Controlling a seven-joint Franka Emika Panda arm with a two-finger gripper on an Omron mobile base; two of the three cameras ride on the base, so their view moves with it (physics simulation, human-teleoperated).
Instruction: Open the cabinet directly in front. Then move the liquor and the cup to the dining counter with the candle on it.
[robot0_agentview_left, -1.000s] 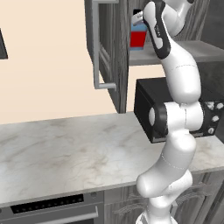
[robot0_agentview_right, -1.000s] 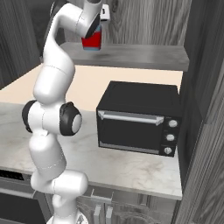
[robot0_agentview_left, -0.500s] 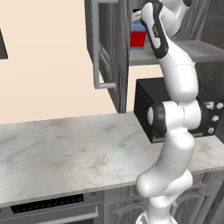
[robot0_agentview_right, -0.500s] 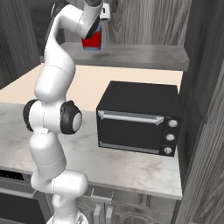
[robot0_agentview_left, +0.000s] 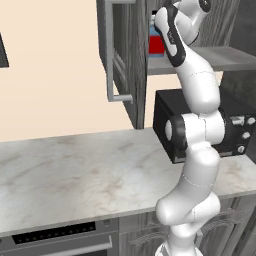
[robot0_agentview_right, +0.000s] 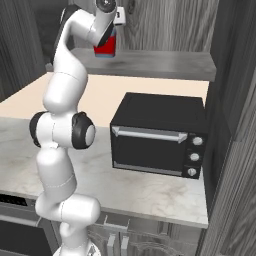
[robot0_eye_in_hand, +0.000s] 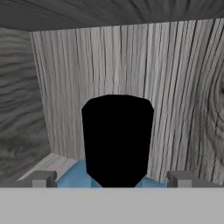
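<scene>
Claw wide astride liquor cap.

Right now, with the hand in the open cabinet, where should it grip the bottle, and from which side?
Grip the bottle by its black neck, coming straight in from the cabinet's open front. It stands upright and the neck sits centred between the open gripper fingers, narrower than the blue shoulder below.

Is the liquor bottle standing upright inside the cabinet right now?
Upright: the liquor stands on the cabinet shelf, its black cap pointing up.
</scene>
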